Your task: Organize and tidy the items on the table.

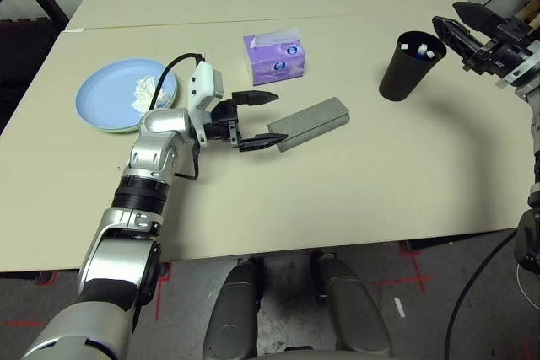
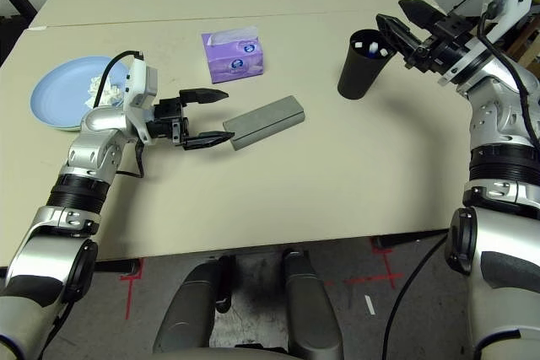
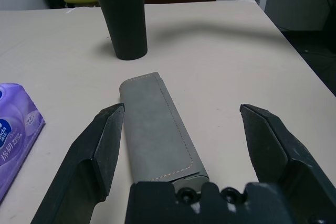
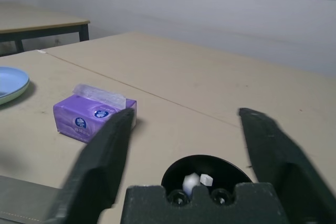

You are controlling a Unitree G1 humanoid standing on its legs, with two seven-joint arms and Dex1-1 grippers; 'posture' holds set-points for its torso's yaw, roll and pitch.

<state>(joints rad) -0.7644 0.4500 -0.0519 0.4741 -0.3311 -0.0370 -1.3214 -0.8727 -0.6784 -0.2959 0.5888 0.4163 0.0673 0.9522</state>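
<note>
Glasses case [image 1: 310, 125]: grey, oblong, closed, edged with orange stitching.

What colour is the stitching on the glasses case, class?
Orange, a dashed line along the edge of the grey case; it shows best in the left wrist view.

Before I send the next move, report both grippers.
Left gripper: open, empty, beside the grey glasses case.
Right gripper: open, empty, near the black cup.

tissue [image 1: 145, 95] on plate [image 1: 106, 99]
</note>
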